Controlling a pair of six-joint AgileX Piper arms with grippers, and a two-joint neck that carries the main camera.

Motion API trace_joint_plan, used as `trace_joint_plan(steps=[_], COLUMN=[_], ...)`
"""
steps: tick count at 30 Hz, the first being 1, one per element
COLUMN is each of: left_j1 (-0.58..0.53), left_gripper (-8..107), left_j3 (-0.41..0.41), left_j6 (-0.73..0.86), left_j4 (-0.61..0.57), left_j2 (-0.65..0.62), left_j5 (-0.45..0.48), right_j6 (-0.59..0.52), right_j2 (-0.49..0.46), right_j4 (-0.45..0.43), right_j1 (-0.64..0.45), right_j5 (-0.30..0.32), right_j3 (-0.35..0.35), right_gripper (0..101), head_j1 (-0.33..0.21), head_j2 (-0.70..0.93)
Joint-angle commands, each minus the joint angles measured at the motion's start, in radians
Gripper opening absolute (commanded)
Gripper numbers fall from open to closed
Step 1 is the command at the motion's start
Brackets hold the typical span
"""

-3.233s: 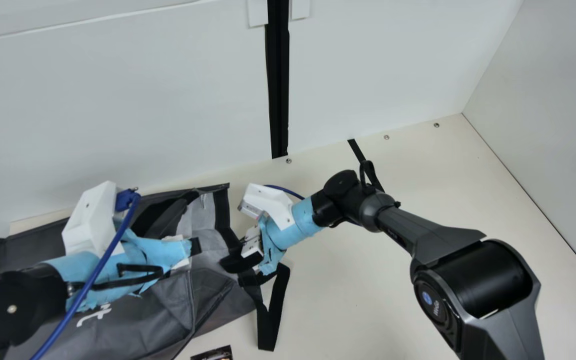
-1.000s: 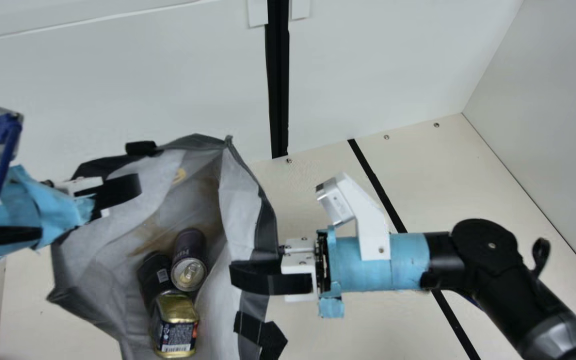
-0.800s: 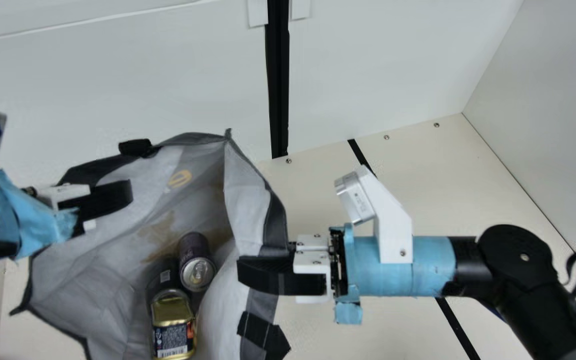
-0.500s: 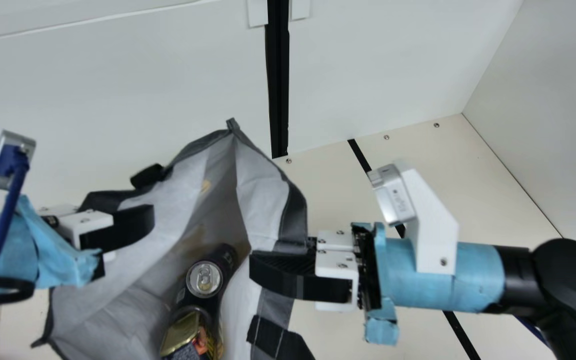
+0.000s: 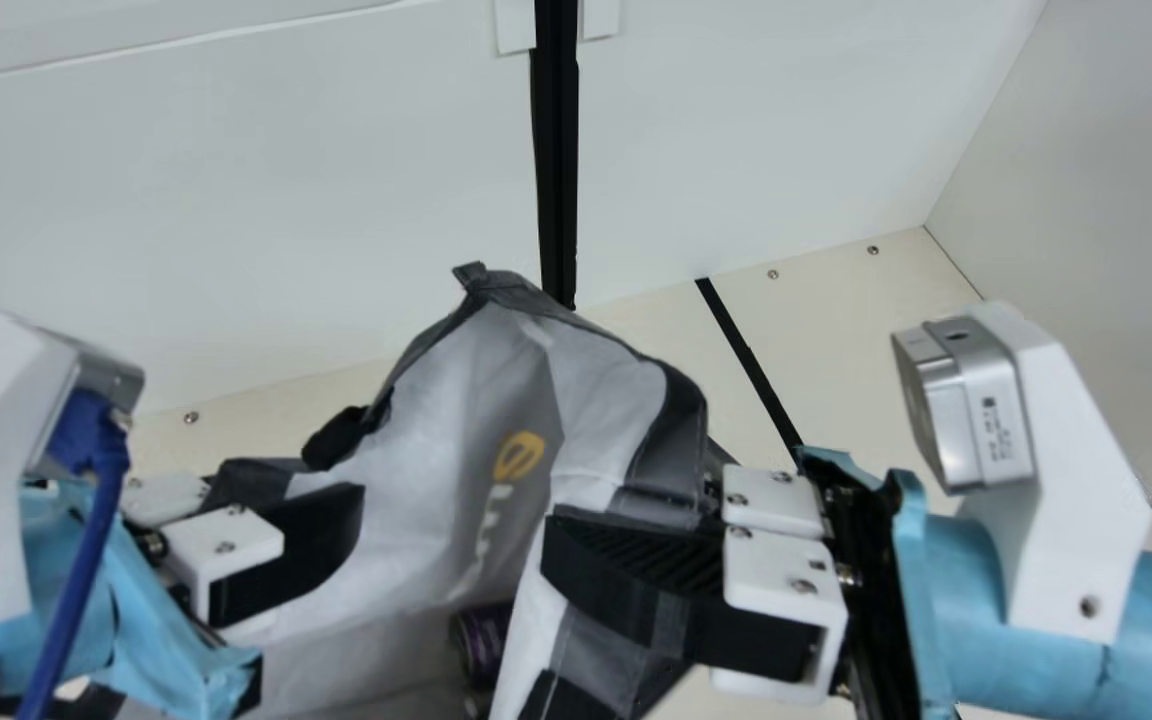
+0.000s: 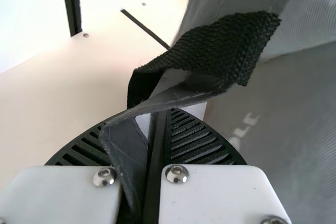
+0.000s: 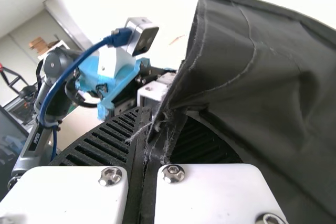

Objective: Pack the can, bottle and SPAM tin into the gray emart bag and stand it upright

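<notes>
Gray emart bag [image 5: 436, 440]: mouth open between the two arms, walls drawn up towards a peaked far corner; whether its base bears on the table [image 5: 836, 330] cannot be told.
Left gripper [image 6: 164, 119]: fingers closed on the cloth edge of the bag, beside a twisted black strap [image 6: 220, 45].
Right gripper [image 7: 163, 129]: fingers pinching the frayed rim on the other side of the mouth.
Can [image 5: 481, 640]: a purple cylinder inside the bag, low between the walls and partly hidden; a sliver of something dark sits just beside it, too little to name.
Step in hand: probably the last one, shaping and standing the bag with its load inside.
Next move: bring both sides of the rim level, settle the base flat on the table, then release the two grips gently together.
Risk: the soft walls could slump, or the bag tip if one side is let go first.
Print on the bag: an orange mark [image 5: 519, 455] with pale characters trailing below it on the inner wall; white lettering [image 6: 247, 124] shows on the gray cloth in the left wrist view.
Print on the can: pale marks, too cut off to make out.
</notes>
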Motion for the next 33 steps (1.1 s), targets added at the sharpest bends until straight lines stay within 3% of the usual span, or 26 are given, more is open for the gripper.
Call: trace_joint_plan(steps=[1,7,13,24,33], left_j1=[-0.012,-0.036,-0.03,-0.006,0.008], left_gripper=[-8,-8,-8,-8,-8], left_j3=[0.001,0.005,0.012,-0.039,-0.14], left_j6=[0.005,0.037,0.092,0.184,0.211], left_j4=[0.005,-0.012,-0.073,-0.187,-0.226], left_j2=[0.0,0.014,0.066,0.207,0.323], left_j5=[-0.001,-0.001,-0.001,-0.001,-0.001], right_j6=[0.053,0.127,0.107,-0.121,-0.325], right_j2=[-0.006,-0.013,0.007,0.133,0.287], right_j4=[-0.034,-0.143,-0.242,-0.288,-0.298], right_j1=[-0.006,-0.027,-0.06,-0.183,-0.283], right_j5=[-0.01,-0.01,-0.01,-0.01,-0.01], right_j3=[-0.023,-0.055,-0.018,0.077,0.064], right_gripper=[0,0,0,0,0], head_j1=[-0.021,-0.021,-0.021,-0.021,-0.021], head_j2=[-0.002,-0.002,-0.002,-0.002,-0.002])
